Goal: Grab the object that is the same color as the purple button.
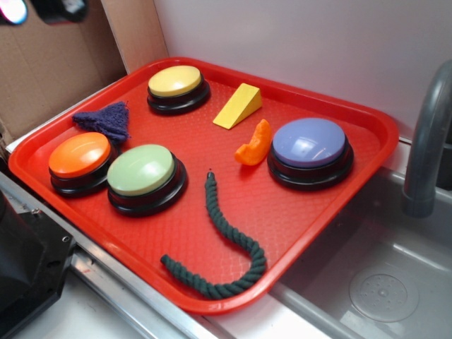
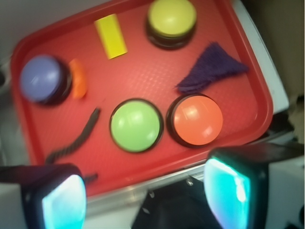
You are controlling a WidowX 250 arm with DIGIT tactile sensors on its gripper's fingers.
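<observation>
Approach is the step in hand: the end effector (image 2: 143, 195) hangs high above the near edge of the red tray (image 1: 367, 134), its two fingers spread wide and holding nothing, as the wrist view shows.

The purple button (image 1: 309, 143) sits at the tray's right side, just beside an orange wedge-like piece (image 1: 256, 145). The matching thing is the purple cloth scrap (image 1: 106, 120), a frayed, roughly triangular bit lying flat near the tray's left rim, between the yellow button (image 1: 175, 82) and the orange button (image 1: 79, 155), its lower tip just beside the orange one.

To do this well, I would centre the fingers over the thick middle of the scrap, turn them so they close across its narrow width, and come straight down until the tips nearly meet the tray floor, since the cloth lies low and would likely slip from a shallow pinch. The orange button's dome crowds one side, so the near finger needs room. The green button (image 1: 141, 171), dark green rope (image 1: 233, 244) and yellow wedge (image 1: 238, 106) lie clear of that path.

No brand, label or writing can be read anywhere.
</observation>
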